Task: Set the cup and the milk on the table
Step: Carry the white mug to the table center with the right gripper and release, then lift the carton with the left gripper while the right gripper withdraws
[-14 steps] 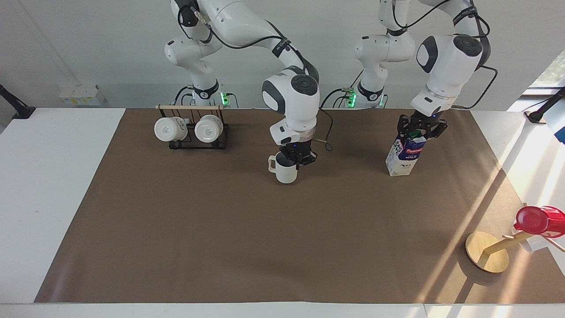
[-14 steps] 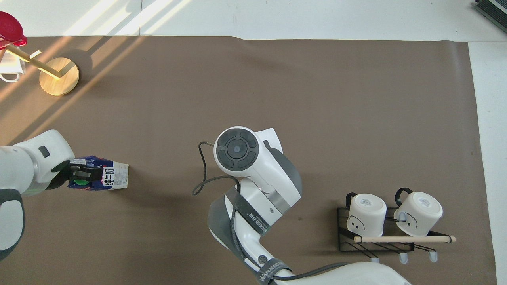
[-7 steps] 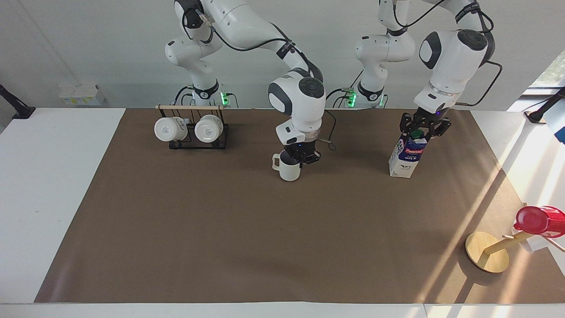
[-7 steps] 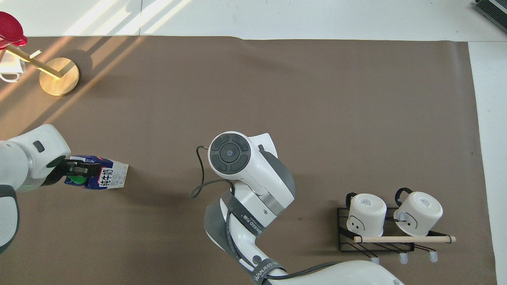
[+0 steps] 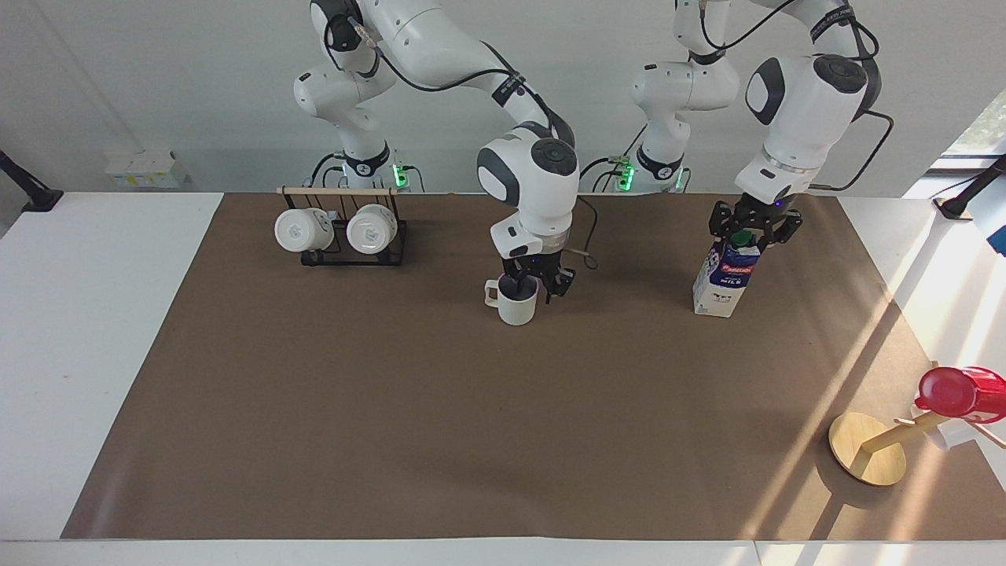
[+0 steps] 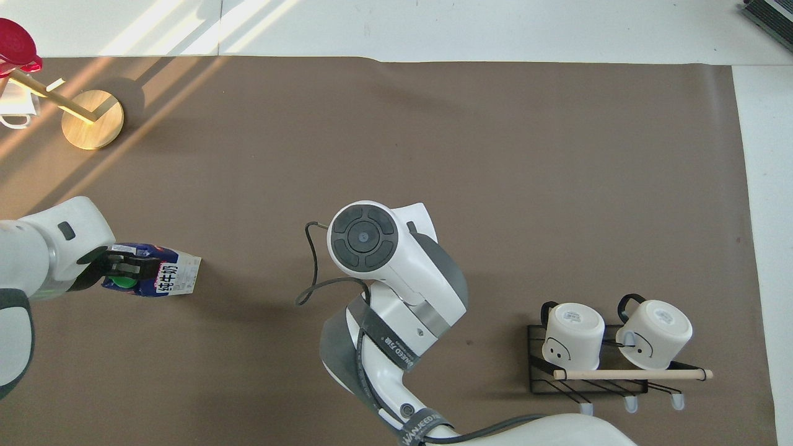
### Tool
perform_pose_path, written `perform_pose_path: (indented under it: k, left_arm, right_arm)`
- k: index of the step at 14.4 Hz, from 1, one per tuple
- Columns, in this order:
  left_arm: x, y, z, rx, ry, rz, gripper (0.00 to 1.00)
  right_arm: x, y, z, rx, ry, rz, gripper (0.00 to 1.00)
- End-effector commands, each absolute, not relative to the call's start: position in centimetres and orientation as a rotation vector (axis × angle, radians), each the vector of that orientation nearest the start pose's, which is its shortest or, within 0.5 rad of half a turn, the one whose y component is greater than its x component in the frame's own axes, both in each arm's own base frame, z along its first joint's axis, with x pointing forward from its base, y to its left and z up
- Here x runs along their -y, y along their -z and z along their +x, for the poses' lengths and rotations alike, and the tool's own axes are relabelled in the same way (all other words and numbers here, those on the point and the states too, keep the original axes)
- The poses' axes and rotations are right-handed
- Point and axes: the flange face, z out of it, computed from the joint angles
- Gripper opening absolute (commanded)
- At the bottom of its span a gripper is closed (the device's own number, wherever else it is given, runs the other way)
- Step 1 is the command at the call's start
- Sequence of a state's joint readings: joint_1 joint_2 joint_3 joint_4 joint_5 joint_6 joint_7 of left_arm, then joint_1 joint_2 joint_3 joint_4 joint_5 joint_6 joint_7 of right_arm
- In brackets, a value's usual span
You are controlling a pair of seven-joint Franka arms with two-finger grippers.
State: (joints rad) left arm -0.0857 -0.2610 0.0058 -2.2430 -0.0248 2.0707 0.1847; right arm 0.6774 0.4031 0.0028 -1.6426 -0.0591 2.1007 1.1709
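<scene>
The pale grey-white cup [image 5: 517, 305] stands upright on the brown mat [image 5: 393, 409], near the robots at the table's middle. My right gripper [image 5: 537, 284] is just over its rim with the fingers spread, one inside the cup and one outside. In the overhead view the right arm hides the cup. The milk carton [image 5: 723, 277] stands on the mat toward the left arm's end. My left gripper [image 5: 747, 233] is open at its top around the green cap. The carton also shows in the overhead view [image 6: 167, 279] under the left gripper [image 6: 127, 270].
A black rack with two white mugs [image 5: 342, 230] stands near the robots toward the right arm's end; it also shows in the overhead view [image 6: 613, 347]. A wooden stand [image 5: 864, 457] holding a red cup [image 5: 955, 391] sits far from the robots at the left arm's end.
The right gripper stayed at the cup, and its fingers have spread off the rim. The left gripper stayed around the carton's top.
</scene>
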Motion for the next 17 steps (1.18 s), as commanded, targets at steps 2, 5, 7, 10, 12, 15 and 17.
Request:
perform_pose_path:
  k: [2, 5, 7, 10, 12, 15, 17]
  left_arm:
    - [3.8, -48.2, 48.0, -0.512, 0.148, -3.111, 0.67]
    - [3.7, -48.1, 48.1, -0.546, 0.153, -3.102, 0.46]
    - [3.7, -48.2, 48.1, -0.547, 0.150, -3.102, 0.46]
    - [3.7, -48.4, 48.3, -0.533, 0.143, -3.105, 0.45]
    - [3.5, -49.2, 48.9, -0.506, 0.167, -3.108, 0.39]
    - [3.9, -50.3, 49.6, -0.450, 0.148, -3.122, 0.39]
    - [4.5, -51.8, 50.1, -0.356, 0.108, -3.147, 0.39]
  right_arm:
    - [-36.6, -45.6, 54.2, -0.755, 0.148, -3.002, 1.00]
    - [-30.8, -50.5, 55.3, -0.663, 0.161, -3.027, 1.00]
    - [-27.9, -53.0, 55.5, -0.613, 0.182, -3.037, 1.00]
    - [-21.1, -56.9, 56.2, -0.550, 0.217, -3.052, 1.00]
    - [-16.0, -59.0, 56.3, -0.485, 0.218, -3.080, 1.00]
    - [-9.8, -61.4, 55.8, -0.401, 0.212, -3.113, 1.00]
    - [-6.4, -62.8, 55.7, -0.402, 0.247, -3.113, 1.00]
